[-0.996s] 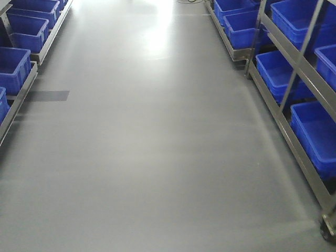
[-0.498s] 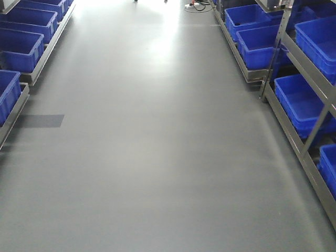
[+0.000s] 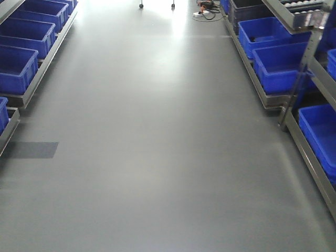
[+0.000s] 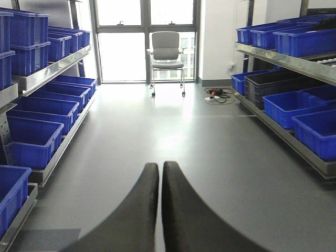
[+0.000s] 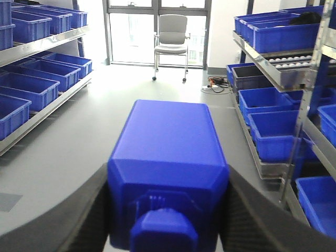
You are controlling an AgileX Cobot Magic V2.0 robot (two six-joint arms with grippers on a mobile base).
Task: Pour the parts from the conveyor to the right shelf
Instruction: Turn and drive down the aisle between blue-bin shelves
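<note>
The part, a bright blue boxy block [image 5: 168,152] with a stud facing the camera, fills the right wrist view. My right gripper [image 5: 168,177] is shut on it, one black finger on each side. My left gripper [image 4: 160,167] is shut with nothing between its fingers, held above the grey floor. The right shelf [image 3: 302,16], a steel rack with white roller rails and blue bins [image 3: 281,63], runs along the right of the aisle; the right shelf [image 5: 283,65] also shows in the right wrist view. The conveyor is out of view.
A second steel rack [image 3: 37,79] of blue bins lines the left side. At the aisle's far end stand a grey office chair [image 4: 167,52] and a power strip with cables [image 4: 218,94] near the right rack. A dark patch [image 3: 34,149] marks the floor at left.
The front view has travelled forward down the aisle: racks and the dark floor patch slid lower in the frame, and the chair's wheels and the cables came into view at the top.
</note>
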